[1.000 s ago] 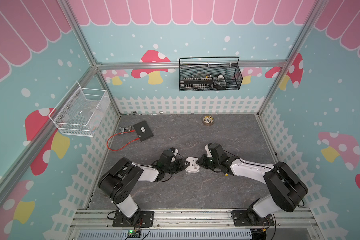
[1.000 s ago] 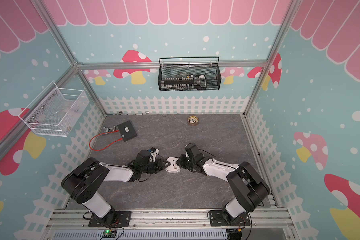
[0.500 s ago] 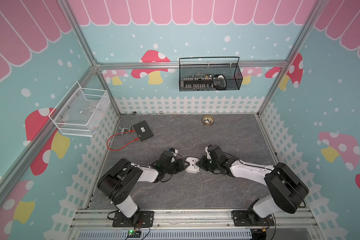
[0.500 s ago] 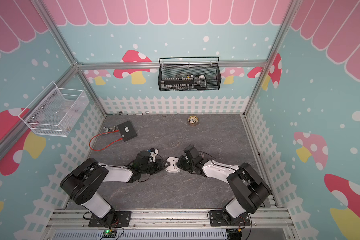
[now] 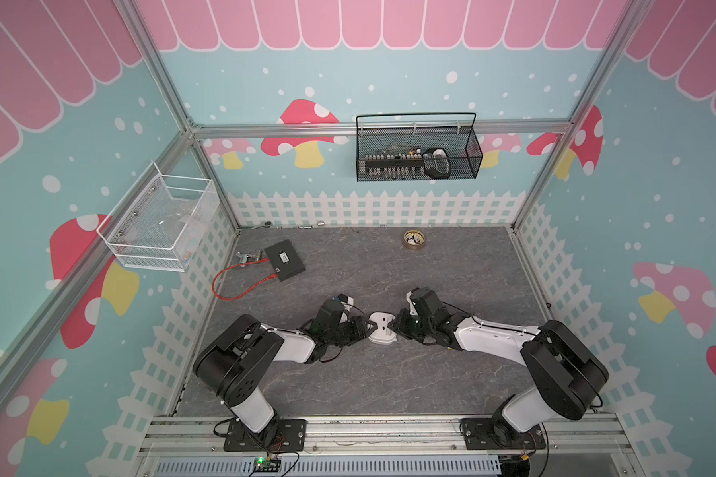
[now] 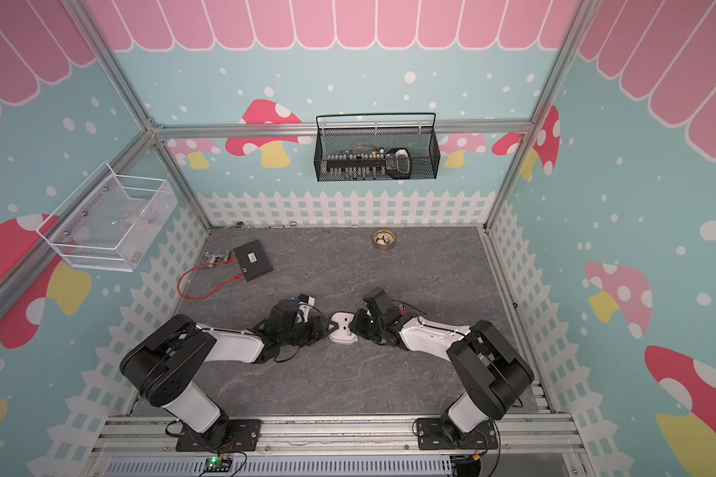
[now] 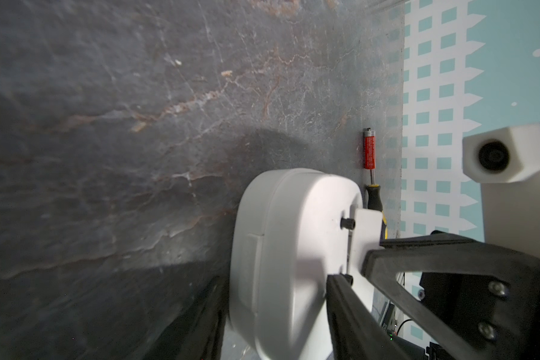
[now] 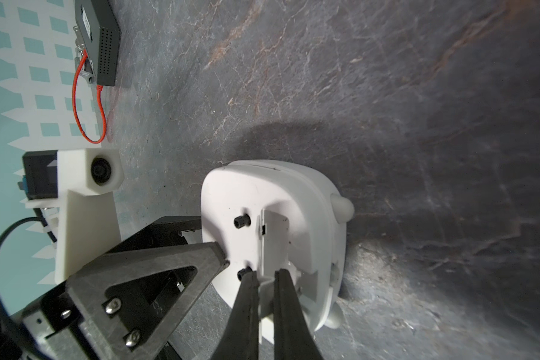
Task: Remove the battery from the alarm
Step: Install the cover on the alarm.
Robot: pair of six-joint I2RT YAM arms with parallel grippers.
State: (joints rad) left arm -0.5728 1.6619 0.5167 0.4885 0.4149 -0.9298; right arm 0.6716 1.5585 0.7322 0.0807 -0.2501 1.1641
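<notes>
Alarm (image 5: 383, 328) clamped in left jaws, right jaws pinching its white cover plate (image 8: 275, 240); screwdriver (image 7: 369, 152) lies beyond

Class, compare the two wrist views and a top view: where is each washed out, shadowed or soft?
Left wrist view: the alarm glares white, with a dark shadow on the floor beside it; right wrist view: its back is washed out, the right gripper soft; in both top views: even light, no blur.
</notes>
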